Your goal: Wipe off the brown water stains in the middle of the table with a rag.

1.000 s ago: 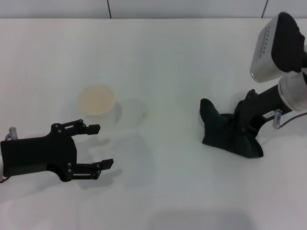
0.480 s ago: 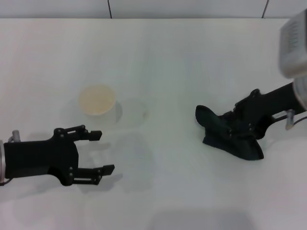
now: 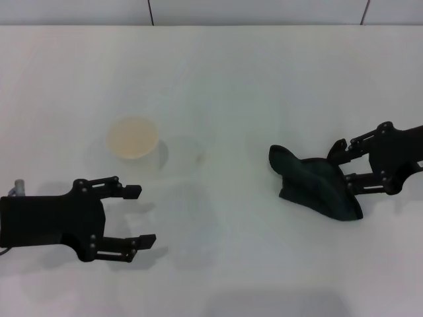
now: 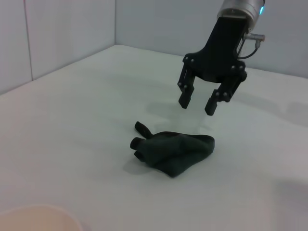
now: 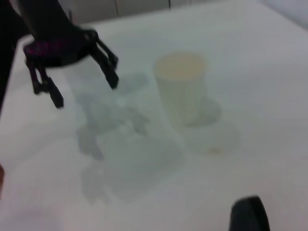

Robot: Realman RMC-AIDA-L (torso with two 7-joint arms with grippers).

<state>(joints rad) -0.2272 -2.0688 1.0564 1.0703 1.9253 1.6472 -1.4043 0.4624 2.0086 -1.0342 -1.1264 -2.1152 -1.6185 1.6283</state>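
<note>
Rag released away from the stain — both claws spread, clamped on nothing.

The rag [image 3: 316, 187] is left crumpled on the table [image 3: 251, 79] beneath the right gripper [image 3: 345, 165], well apart from the brown water stains [image 3: 199, 158]; the left gripper [image 3: 137, 215] is parked near the cup [image 3: 133, 139].

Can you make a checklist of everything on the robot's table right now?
Surface: white table, smooth and plain.
Job's things: dark rag lies crumpled on the robot's right side; a faint brown stain sits beside the cup.
Clutter: whitish cup, upright, beige inside.
Claws: left claw open, low, in front of the cup; right claw open, raised above the rag, not touching it.
Cables: seen at the arms' wrists.
Surroundings: pale panel wall behind the table.
</note>
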